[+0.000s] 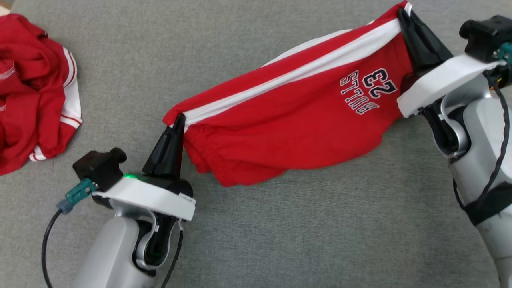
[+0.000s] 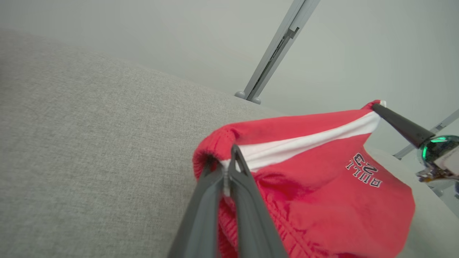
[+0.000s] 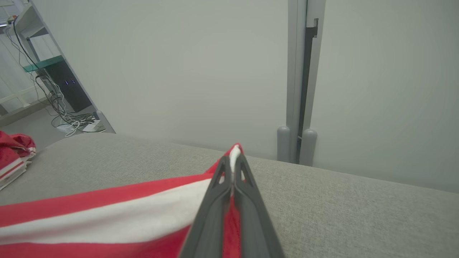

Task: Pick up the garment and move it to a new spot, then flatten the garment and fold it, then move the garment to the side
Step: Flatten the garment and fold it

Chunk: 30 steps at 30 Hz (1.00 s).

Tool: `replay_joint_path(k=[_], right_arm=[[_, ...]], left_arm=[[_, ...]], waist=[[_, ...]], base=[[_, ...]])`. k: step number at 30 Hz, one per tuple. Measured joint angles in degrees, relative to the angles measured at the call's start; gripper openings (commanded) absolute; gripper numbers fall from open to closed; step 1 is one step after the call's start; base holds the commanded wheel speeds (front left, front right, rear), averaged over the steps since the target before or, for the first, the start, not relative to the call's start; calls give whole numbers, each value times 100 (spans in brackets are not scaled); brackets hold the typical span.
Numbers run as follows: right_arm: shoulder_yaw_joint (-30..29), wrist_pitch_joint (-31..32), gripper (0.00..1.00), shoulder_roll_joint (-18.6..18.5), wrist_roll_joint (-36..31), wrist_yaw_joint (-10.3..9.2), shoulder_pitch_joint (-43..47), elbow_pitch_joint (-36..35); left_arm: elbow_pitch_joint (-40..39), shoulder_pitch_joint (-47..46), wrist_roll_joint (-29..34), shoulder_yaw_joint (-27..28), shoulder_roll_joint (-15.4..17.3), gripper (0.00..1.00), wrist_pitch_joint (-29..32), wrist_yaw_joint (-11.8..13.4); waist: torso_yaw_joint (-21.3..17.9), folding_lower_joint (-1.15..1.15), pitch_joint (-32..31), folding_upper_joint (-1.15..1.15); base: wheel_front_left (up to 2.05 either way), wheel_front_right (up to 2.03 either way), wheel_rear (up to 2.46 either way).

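Shorts [image 1: 296, 120]: judged soft, light, limp. Striped edge clamped at either end by left tool [image 1: 178, 122] and right tool [image 1: 404, 14]; rest sags between them.

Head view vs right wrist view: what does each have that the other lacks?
Head view: left gripper shut on one end of the red shorts, plus the number print. Right wrist view: wall post, floor cables. Both: the shorts, right gripper shut on their striped edge, grey cushion, second red garment.
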Motion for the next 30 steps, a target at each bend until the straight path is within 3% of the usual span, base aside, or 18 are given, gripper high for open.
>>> replay_joint_path(k=[4,5,6,7,12,16,23,30], right_arm=[[158,-269,0,-4,88,0,-348,643],[198,-364,23,11,105,0,-409,776],[265,-449,48,20,118,0,-460,882],[338,-548,100,36,116,0,-502,989],[537,-1083,100,131,99,0,-555,1294],[513,-1358,100,198,-75,0,-524,1224],[-33,-1427,100,265,-557,0,5,141],[-599,-1432,100,345,-1006,0,1135,-938]], left_arm=[[378,-331,-51,-91,-98,0,-89,-123],[479,-399,-55,-124,-115,26,-99,-129],[554,-459,-54,-149,-131,58,-144,-166],[619,-505,-52,-165,-136,100,-183,-176],[886,-592,111,-220,-136,100,-392,-175],[828,-580,479,-80,-81,100,-581,53],[257,-432,1105,431,3,100,-646,421],[-118,-207,1568,787,67,100,-647,436]], waist=[[160,0,194,0],[191,0,227,0],[213,0,258,0],[226,0,282,0],[187,0,284,0],[113,0,197,0],[-103,0,31,0],[-299,0,-198,0]], base=[[0,0,0],[0,0,0],[0,0,0],[0,0,0],[0,0,0],[0,0,0],[0,0,0],[0,0,0]])
